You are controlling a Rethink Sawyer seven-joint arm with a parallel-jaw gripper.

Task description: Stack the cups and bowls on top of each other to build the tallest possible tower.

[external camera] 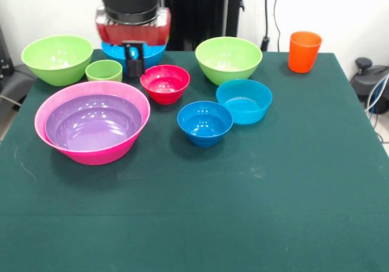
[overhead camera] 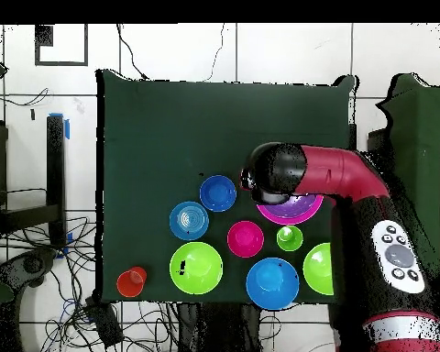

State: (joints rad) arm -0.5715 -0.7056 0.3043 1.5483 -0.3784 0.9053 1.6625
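The purple bowl [external camera: 91,123] [overhead camera: 292,210] sits nested inside the huge pink bowl [external camera: 130,139]. Around them stand two lime-green bowls [external camera: 58,58] [external camera: 228,59], the short lime-green cup [external camera: 104,70] [overhead camera: 290,238], the small red bowl [external camera: 165,82] [overhead camera: 245,238], the small blue bowl [external camera: 205,122] [overhead camera: 218,192] and the teal bowl [external camera: 244,101] [overhead camera: 189,220]. The orange cup [external camera: 304,51] [overhead camera: 130,281] stands alone at a table corner. My gripper [external camera: 134,65] hangs above the gap between the pink bowl and the small blue bowl, in front of the large blue bowl [external camera: 153,53] [overhead camera: 272,282]. The arm [overhead camera: 306,174] covers part of the pink and purple pair from above.
The green table cloth [external camera: 243,211] spreads wide in front of the bowls. Cables and a black device [external camera: 364,65] lie off the table's side near the orange cup. More cables [overhead camera: 40,266] trail on the tiled floor.
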